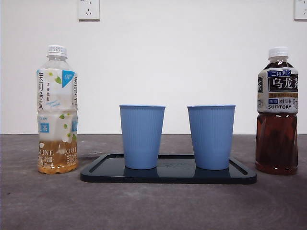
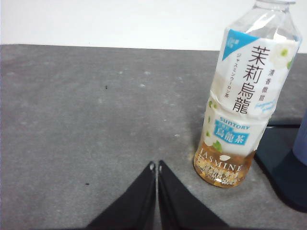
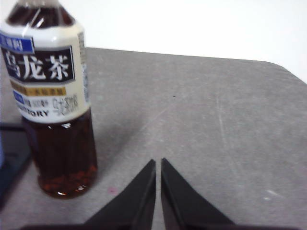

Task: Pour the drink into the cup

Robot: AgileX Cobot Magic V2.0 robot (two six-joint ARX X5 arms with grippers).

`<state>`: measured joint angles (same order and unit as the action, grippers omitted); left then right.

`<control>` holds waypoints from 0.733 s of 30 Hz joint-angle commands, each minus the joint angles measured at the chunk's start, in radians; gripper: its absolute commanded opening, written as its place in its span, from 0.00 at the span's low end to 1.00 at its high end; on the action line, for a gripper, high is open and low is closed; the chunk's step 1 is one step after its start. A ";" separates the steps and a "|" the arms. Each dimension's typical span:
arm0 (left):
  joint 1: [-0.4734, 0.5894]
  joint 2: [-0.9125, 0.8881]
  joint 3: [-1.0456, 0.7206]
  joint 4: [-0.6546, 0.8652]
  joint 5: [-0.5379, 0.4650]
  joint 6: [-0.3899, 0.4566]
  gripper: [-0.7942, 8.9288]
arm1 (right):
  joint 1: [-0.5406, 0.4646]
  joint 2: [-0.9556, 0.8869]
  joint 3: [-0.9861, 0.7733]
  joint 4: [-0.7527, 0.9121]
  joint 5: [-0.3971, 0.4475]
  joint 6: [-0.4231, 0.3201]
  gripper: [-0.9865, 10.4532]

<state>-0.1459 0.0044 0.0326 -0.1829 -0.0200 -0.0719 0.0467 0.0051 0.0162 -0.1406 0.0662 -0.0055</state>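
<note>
- Centrally, two blue cups [image 1: 142, 136] [image 1: 211, 136] stand upright on the tray [image 1: 168, 175].
- Jasmine bottle [image 1: 57, 110] left of tray, dark bottle [image 1: 277, 112] right.
- Left pincer [image 2: 157, 166] closed, empty, near jasmine bottle.
- Right pincer [image 3: 158, 163] closed, empty, near dark bottle.

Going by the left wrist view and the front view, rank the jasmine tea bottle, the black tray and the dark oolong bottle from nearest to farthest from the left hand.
1. Jasmine tea bottle, just beside the left hand, nearest.
2. Black tray, past that bottle, toward the table's middle.
3. Dark oolong bottle, beyond the tray at the table's opposite end, farthest; the left wrist view does not show it.
</note>
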 commanded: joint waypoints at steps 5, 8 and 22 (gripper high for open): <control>0.001 -0.001 -0.014 -0.003 0.000 -0.075 0.09 | 0.004 -0.002 0.004 0.006 -0.138 0.207 0.10; -0.001 0.003 0.003 0.017 0.000 -0.145 0.09 | 0.016 0.006 0.031 -0.013 -0.147 0.277 0.10; -0.013 0.233 0.326 -0.010 0.018 -0.228 0.09 | 0.063 0.203 0.353 -0.140 -0.168 0.356 0.10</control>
<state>-0.1555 0.2150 0.3210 -0.1932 -0.0120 -0.2913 0.1051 0.1959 0.3443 -0.2825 -0.0952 0.3378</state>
